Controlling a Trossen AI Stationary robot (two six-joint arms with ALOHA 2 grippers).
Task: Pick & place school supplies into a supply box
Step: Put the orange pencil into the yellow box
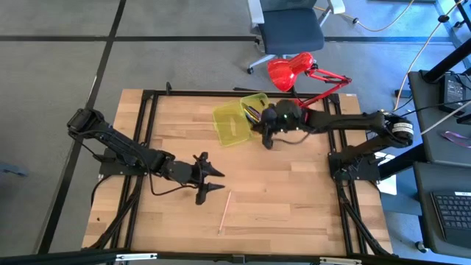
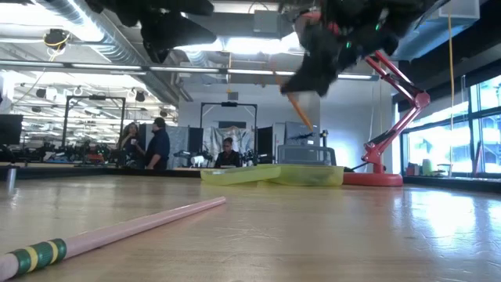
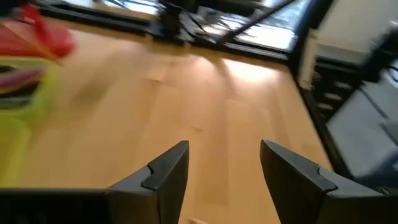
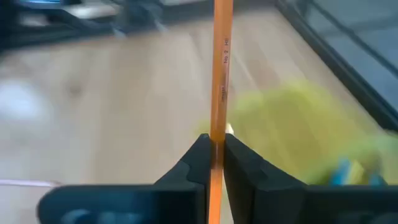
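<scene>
An orange pencil (image 4: 220,74), light, stiff and slippery, is pinched mid-shaft by the right claw (image 4: 215,155) beside the supply box (image 1: 237,121); the left claw (image 3: 227,174) is partly open, empty.

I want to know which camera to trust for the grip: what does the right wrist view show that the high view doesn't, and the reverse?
Only the right wrist view shows the right gripper shut on an orange pencil. Only the high view shows the left gripper open over bare table and the red lamp. Both show the yellow-green supply box beside the right gripper, and a pink pencil.
</scene>
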